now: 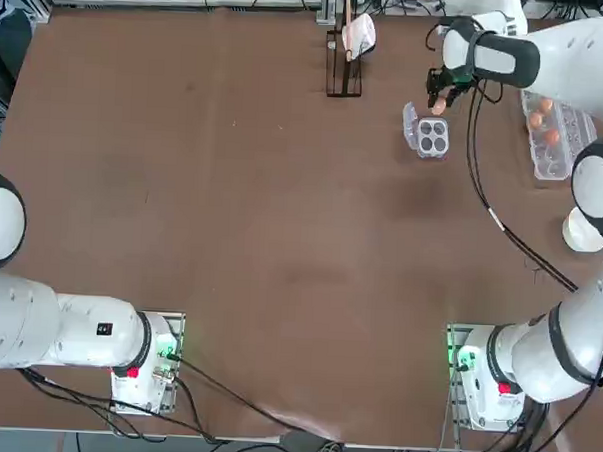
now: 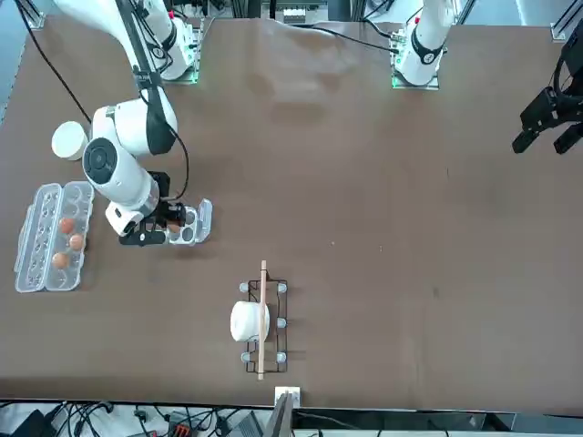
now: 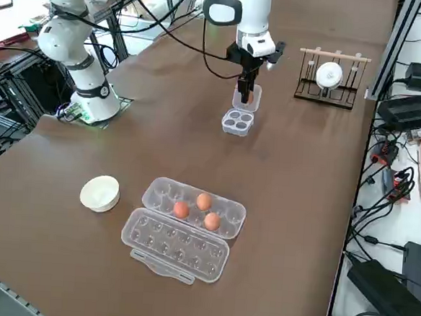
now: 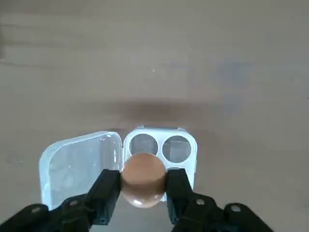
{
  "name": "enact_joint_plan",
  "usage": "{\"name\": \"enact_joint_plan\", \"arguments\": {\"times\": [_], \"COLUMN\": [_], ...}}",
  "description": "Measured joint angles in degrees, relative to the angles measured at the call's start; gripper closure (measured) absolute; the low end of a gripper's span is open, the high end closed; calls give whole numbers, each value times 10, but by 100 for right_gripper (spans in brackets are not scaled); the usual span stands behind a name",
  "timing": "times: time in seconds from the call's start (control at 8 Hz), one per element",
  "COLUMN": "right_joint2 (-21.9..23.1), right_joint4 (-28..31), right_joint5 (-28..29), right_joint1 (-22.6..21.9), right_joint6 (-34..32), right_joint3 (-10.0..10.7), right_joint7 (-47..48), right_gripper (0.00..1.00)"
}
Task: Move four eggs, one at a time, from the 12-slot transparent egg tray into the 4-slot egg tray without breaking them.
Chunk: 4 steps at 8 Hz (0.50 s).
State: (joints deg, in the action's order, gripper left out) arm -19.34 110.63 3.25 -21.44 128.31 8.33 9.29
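right gripper (image 4: 143,186) clamped on one egg (image 4: 143,179), held above the open 4-slot egg tray (image 4: 186,145), three eggs (image 3: 198,209) left in the 12-slot transparent egg tray (image 3: 161,192)

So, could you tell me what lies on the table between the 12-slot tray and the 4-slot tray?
Nothing: the right side view shows bare brown table between the 12-slot tray and the 4-slot tray.

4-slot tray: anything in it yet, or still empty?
Empty. The 4-slot egg tray has its lid open and the cups in view are bare. The right gripper holds one egg above it, not yet placed.
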Motion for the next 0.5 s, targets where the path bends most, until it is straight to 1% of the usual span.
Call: {"name": "enact_joint_plan", "arguments": {"times": [0.5], "right_joint2": [-36], "right_joint4": [2], "right_joint5": [0], "right_joint1": [-8], "right_joint6": [23], "right_joint3": [-1], "right_joint7": [0], "right_gripper": [44]}}
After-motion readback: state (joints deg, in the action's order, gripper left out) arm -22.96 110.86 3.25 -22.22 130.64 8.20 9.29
